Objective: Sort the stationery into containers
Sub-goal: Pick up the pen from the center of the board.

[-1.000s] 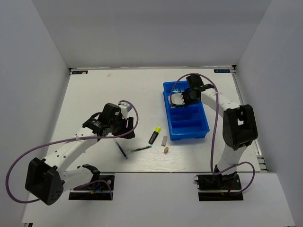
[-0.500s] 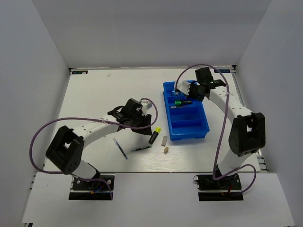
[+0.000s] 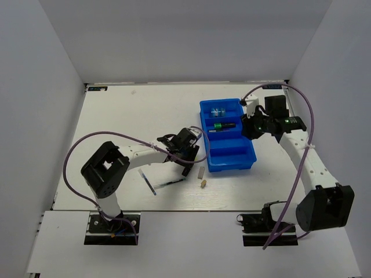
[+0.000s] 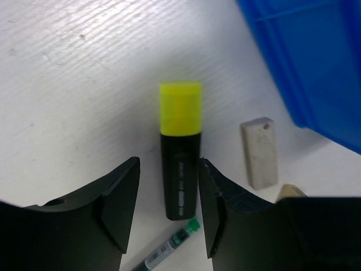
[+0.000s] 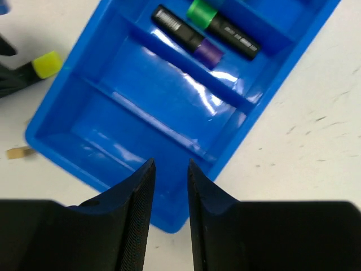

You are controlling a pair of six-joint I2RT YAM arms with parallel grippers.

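The left gripper has its black jaws spread to either side of the yellow highlighter, a blocky, matte black barrel with a squared yellow cap, lying flat on the white, faintly grained table. Just beside it, toward the tray, lies the small grey eraser, a scuffed rectangle, with the tiny tan piece near it. A thin pen ends close to the barrel's base.

The glossy blue tray has straight ribs and a rounded rim. A green-ended highlighter and a purple-ended highlighter lie in it side by side, possibly across a rib from each other. The right gripper hovers over the tray's rim, jaws slightly apart and holding nothing.
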